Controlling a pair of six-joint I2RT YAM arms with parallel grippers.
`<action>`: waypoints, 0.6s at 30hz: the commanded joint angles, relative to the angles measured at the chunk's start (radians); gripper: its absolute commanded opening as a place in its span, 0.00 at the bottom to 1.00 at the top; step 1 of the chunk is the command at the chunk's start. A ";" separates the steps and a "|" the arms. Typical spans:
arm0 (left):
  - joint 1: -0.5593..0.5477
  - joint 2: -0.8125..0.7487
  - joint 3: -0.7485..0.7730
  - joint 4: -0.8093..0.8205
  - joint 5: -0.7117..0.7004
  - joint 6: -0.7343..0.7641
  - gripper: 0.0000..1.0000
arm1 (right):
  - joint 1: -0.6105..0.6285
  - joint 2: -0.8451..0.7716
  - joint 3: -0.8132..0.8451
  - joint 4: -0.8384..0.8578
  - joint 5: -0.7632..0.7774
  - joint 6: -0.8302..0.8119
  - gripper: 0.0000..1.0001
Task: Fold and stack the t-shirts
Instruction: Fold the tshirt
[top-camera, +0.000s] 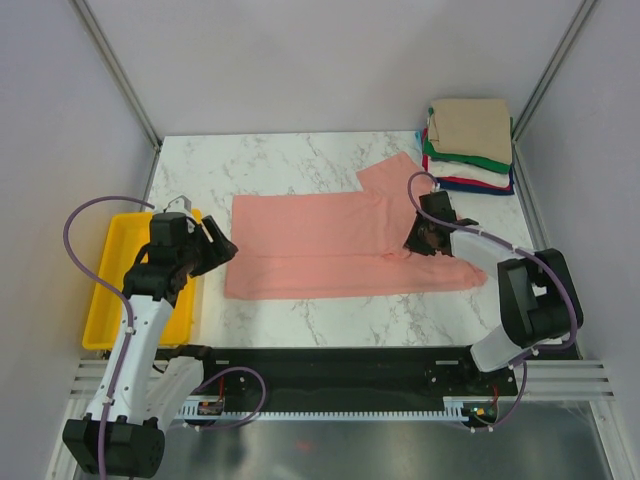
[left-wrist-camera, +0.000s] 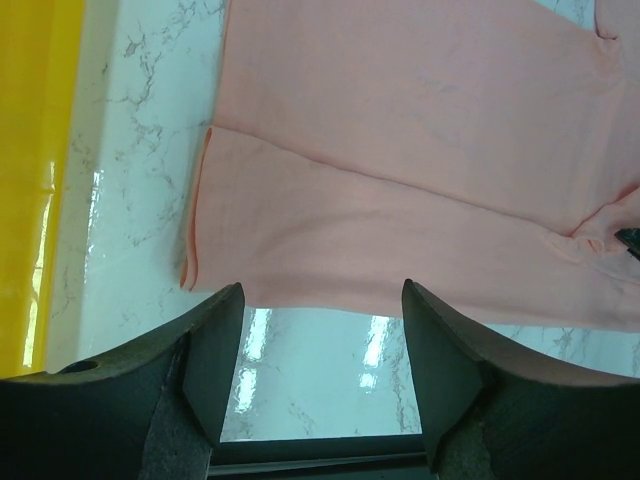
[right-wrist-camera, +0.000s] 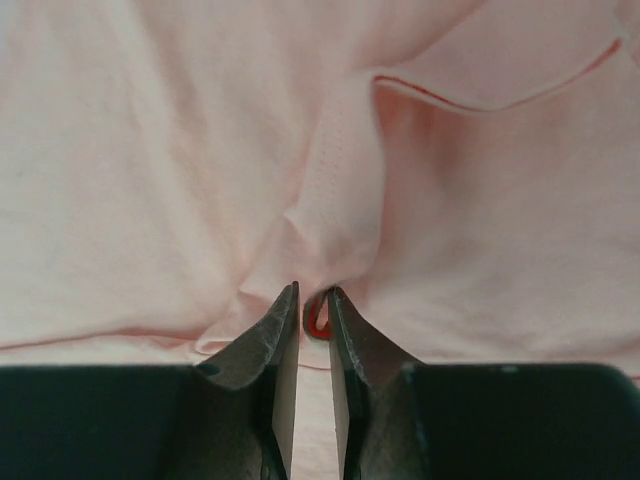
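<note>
One salmon-pink cloth t-shirt (top-camera: 330, 245) lies flat, near edge folded over; right gripper (right-wrist-camera: 312, 300) pinches its bunched fabric, left gripper (left-wrist-camera: 320, 300) spread wide; five folded multicoloured t-shirts (top-camera: 468, 145) stacked.

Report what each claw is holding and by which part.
The right claw pinches the pink t-shirt by a bunched fold near its sleeve end. The left claw is open and holds nothing.

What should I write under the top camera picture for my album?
Right gripper pinches the pink t-shirt while the left gripper hovers open.
</note>
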 joint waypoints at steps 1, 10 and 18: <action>0.006 -0.007 -0.001 0.011 0.009 0.043 0.71 | 0.028 0.021 0.080 -0.004 0.029 0.009 0.24; 0.017 -0.015 -0.001 0.012 0.011 0.046 0.71 | 0.095 0.238 0.368 -0.001 0.008 -0.023 0.20; 0.018 -0.024 -0.001 0.015 0.009 0.046 0.71 | 0.097 0.361 0.629 -0.125 0.126 -0.102 0.62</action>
